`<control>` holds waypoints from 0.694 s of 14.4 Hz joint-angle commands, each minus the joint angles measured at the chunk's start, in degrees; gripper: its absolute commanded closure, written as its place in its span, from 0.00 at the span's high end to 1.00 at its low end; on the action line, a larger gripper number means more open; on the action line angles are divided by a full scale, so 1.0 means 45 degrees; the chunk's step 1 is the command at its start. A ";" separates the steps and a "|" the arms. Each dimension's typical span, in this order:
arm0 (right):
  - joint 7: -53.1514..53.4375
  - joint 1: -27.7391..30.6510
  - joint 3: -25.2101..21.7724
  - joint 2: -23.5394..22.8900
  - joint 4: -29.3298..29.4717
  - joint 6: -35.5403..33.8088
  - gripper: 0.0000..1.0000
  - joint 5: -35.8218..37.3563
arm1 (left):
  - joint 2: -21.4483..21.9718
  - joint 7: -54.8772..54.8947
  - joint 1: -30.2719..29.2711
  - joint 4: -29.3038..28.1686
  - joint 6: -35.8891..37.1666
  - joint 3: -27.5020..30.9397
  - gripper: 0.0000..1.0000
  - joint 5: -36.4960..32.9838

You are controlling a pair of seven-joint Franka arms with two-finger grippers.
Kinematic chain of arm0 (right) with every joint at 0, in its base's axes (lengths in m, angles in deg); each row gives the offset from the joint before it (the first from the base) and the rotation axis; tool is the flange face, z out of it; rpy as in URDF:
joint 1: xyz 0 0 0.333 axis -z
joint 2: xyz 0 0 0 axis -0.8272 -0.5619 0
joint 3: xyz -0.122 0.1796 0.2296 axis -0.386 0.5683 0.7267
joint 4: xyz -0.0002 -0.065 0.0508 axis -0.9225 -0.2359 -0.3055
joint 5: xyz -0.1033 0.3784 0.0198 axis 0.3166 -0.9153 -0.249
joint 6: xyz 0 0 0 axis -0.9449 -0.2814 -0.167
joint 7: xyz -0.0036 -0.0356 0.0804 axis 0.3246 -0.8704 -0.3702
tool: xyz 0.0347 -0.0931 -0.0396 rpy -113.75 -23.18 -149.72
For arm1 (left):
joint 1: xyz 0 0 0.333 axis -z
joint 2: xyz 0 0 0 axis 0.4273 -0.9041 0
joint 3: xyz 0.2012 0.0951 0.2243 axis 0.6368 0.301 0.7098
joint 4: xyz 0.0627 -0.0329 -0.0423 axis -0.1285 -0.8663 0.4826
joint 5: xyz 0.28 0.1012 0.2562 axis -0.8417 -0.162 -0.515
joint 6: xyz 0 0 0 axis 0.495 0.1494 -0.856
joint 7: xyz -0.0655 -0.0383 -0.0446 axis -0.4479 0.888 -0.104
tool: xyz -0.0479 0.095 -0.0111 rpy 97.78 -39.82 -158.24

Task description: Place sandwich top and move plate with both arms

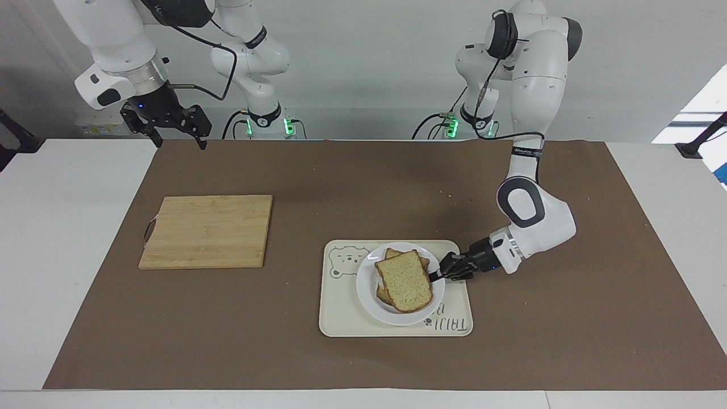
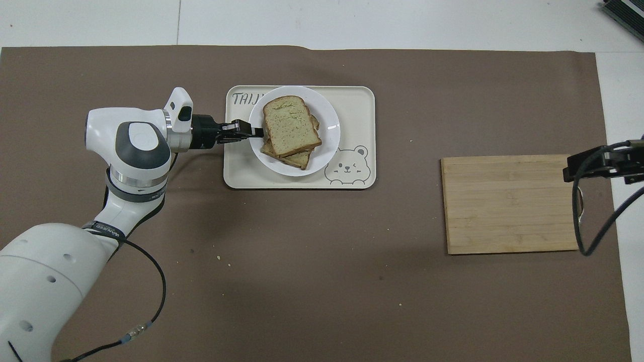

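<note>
The facing view shows the whole right gripper (image 1: 170,128) raised near the right arm's base, over the mat's edge, fingers apart and empty; overhead, only its dark body enters past the cutting board (image 2: 510,203). The left gripper (image 1: 436,276) is clamped on the rim of the plate (image 1: 369,301), which sits over the tray (image 1: 346,321); whether it rests on it I cannot tell. The sandwich top (image 1: 404,281) lies on the stacked bread in the plate
</note>
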 commanded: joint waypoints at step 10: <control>-0.0234 -0.0295 0.0161 0.0377 -0.0390 -0.0057 1.00 0.0023 | 0.0123 -0.0593 0.0530 0.0325 -0.1203 0.0006 0.80 -0.2745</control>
